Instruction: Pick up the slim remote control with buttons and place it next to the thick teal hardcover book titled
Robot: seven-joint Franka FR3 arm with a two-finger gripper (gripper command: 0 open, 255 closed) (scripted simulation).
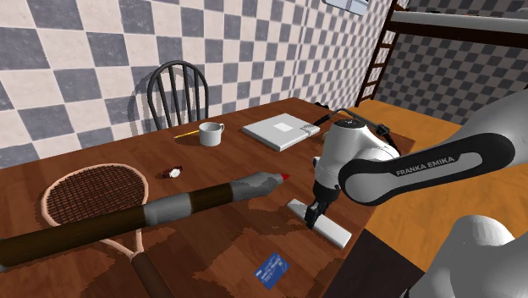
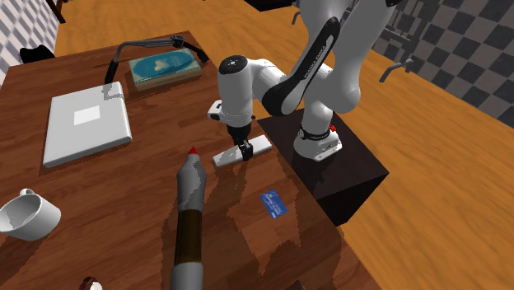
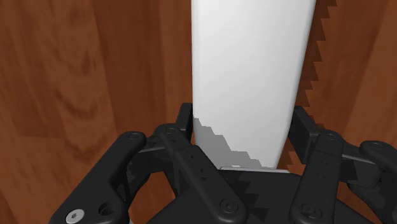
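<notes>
The wooden table takes up most of what I see, with the white arm bent down over the table edge nearest the stand. The thick teal book lies toward the second exterior view's far left, well apart from the gripper, with a flat white slab near it. The remote, drawn plain white with no buttons I can make out, lies flat on the wood close to the stand. My gripper is down on it. In the wrist view the black fingers sit against both long sides, so I judge it clasped across its width. I cannot tell how centred that hold is. I'd lift straight and slowly, watch for one end drooping, and clear the big red-tipped marker before carrying the remote toward the book.
</notes>
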